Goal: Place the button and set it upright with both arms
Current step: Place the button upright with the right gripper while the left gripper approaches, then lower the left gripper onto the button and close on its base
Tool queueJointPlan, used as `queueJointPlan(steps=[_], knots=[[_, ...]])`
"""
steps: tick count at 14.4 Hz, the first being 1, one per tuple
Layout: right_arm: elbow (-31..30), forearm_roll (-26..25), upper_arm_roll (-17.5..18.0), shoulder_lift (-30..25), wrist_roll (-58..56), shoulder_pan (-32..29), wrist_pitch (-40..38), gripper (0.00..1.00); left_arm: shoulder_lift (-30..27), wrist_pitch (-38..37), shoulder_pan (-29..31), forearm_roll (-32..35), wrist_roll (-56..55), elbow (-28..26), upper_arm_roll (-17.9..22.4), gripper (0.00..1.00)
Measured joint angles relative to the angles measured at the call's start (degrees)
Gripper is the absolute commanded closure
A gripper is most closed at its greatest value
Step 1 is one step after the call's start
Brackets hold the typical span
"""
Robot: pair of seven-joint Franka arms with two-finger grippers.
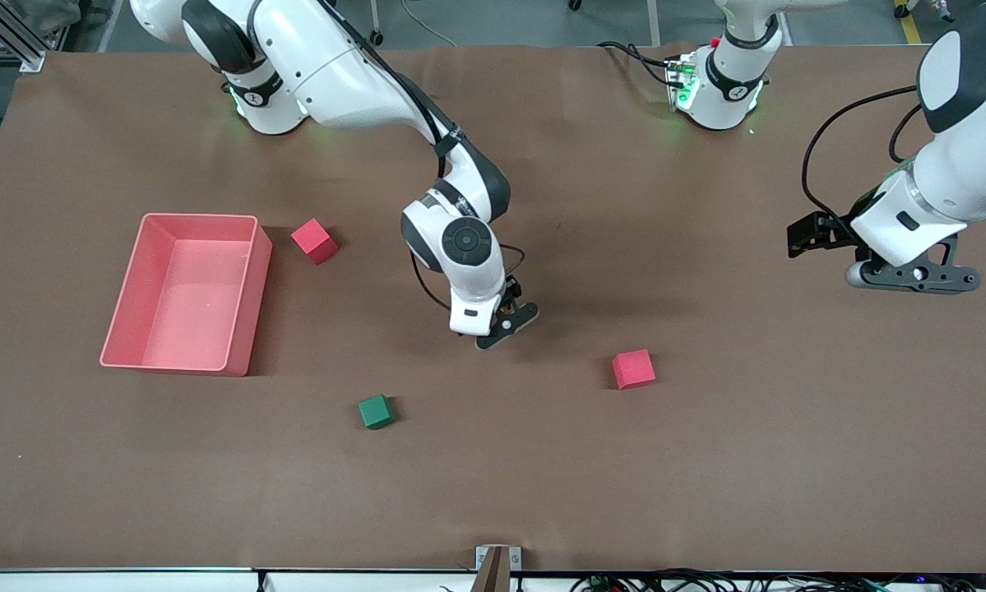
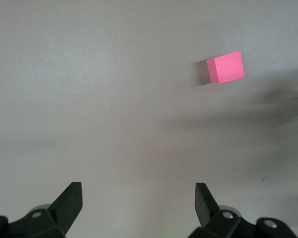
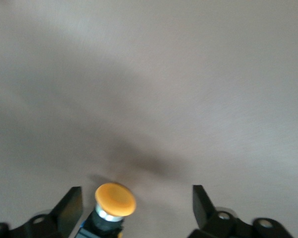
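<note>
- Round glossy orange-capped button (image 3: 114, 201) on a dark blocky body, base cut off, lies on its side between the spread fingers of the right pincer (image 3: 137, 208), ungripped.
- Left pincer (image 2: 138, 203) waits wide open, empty, over the matte brown desk (image 1: 706, 460).

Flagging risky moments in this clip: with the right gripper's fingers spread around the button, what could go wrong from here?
1. The button sits close to one finger of the open right gripper, not centred; lifting away could brush and shift it.
2. In the front view the right gripper hides the button, so its pose cannot be confirmed there.
3. The left gripper waits open at its end of the table, seeing only a red cube; its approach may need care near that cube.
</note>
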Motion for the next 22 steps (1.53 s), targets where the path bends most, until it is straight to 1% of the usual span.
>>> queueJointPlan(steps=[2,3,7,9,11,13,16,19,21,22], knots=[[0.62,0.0,-0.41,-3.2,-0.03,-2.23,-0.42,0.0,0.58,0.4,-0.78,-0.06,-2.02,-0.11,-0.3,0.0],[0.78,0.0,-0.47,-5.52,-0.16,-3.54,-1.82,0.0,1.18,0.87,-1.85,-0.06,-3.72,-0.28,-0.57,0.0],[1.44,-0.07,-1.45,-17.51,-0.49,-9.06,-15.46,0.0,3.75,5.25,-7.03,-0.07,-9.63,-1.69,-1.32,0.0],[1.47,-0.2,-2.12,-23.31,-0.84,-13.26,-21.72,0.0,4.58,7.41,-8.9,-0.07,-11.29,-2.62,-1.91,0.0],[1.46,-0.23,-2.63,-28.13,-2.56,-18.8,-27.26,0.0,5.31,10.26,-10.85,-0.16,-13.83,-3.97,-2.91,0.0],[1.31,-0.23,-2.8,-31.71,-3.76,-24.37,-33.35,0.0,6.66,14.53,-13.58,-0.38,-18.31,-5.05,-4.04,0.0],[1.14,-0.23,-2.82,-35.53,-4.24,-30.23,-40.13,0.0,10.35,22.04,-19.19,-0.4,-25.64,-5.23,-4.62,0.0],[0.57,-0.23,-2.83,-39.38,-4.24,-35.07,-45.19,0.0,15.61,26.56,-23.52,-0.4,-31.13,-3.5,-4.64,0.0],[-2.07,-0.23,-2.82,-42.47,-4.24,-37.67,-45.83,0.0,19.62,27.57,-25.21,-0.4,-32.9,-0.54,-4.62,0.0],[-4.47,-0.25,-2.8,-44.33,-4.24,-38.74,-44.95,0.0,21.49,28.16,-26.16,-0.4,-34.06,1.02,-4.62,0.0]])
